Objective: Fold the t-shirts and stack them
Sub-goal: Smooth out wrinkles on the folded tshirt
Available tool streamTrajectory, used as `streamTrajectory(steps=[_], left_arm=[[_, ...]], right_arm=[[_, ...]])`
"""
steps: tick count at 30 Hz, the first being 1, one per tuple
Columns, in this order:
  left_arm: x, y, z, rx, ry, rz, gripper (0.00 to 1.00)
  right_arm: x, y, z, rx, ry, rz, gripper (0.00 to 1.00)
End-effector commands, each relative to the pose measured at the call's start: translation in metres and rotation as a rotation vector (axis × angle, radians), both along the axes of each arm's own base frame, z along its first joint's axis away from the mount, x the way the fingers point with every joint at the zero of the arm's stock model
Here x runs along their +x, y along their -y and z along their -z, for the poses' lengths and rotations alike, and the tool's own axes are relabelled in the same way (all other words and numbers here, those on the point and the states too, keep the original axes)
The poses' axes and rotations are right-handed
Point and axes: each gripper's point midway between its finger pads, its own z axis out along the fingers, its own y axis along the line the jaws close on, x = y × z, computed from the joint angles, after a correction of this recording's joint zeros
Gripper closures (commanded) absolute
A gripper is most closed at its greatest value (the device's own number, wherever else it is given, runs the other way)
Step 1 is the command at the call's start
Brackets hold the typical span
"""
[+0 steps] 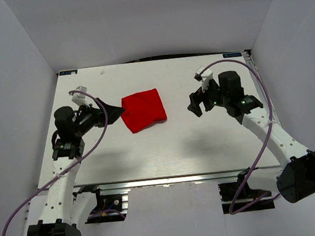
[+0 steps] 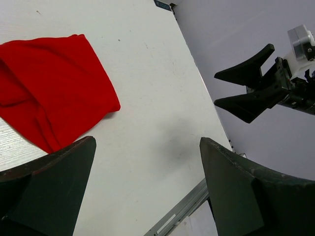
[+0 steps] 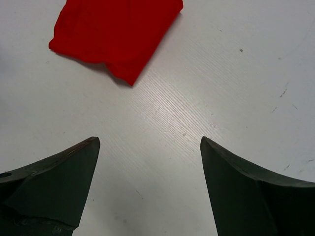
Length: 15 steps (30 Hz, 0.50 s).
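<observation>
The red t-shirt [image 1: 143, 110] lies folded into a small rough square on the white table, left of centre. It also shows in the left wrist view [image 2: 51, 91] and at the top of the right wrist view [image 3: 115, 30]. No neck label shows. My left gripper [image 1: 113, 108] is open and empty, hovering just left of the shirt's left edge; in its own view the gripper [image 2: 147, 142] has its jaws wide apart over bare table. My right gripper [image 1: 196, 104] is open and empty, well to the right of the shirt, and its own view of the gripper [image 3: 150, 142] shows only table between the jaws.
The white table [image 1: 166, 150] is enclosed by grey walls at the back and sides. Its metal front rail [image 1: 174, 177] runs along the near edge. The right gripper's black fingers [image 2: 246, 91] appear in the left wrist view.
</observation>
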Motion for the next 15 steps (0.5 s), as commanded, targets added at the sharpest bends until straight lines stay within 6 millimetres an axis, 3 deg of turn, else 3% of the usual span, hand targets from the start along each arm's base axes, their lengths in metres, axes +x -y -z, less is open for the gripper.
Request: streamTrajectory(steps=[1, 15], left_arm=[[-0.0045, -0.0010, 0.0013, 0.001, 0.005, -0.011, 0.02], [-0.0066, -0.0035, 0.0024, 0.004, 0.001, -0.031, 0.02]], right_arm=[[0.0099, 0.0035, -0.0126, 0.033, 0.041, 0.057, 0.11], [0.0134, 0.0045, -0.0109, 0.052, 0.038, 0.088, 0.11]])
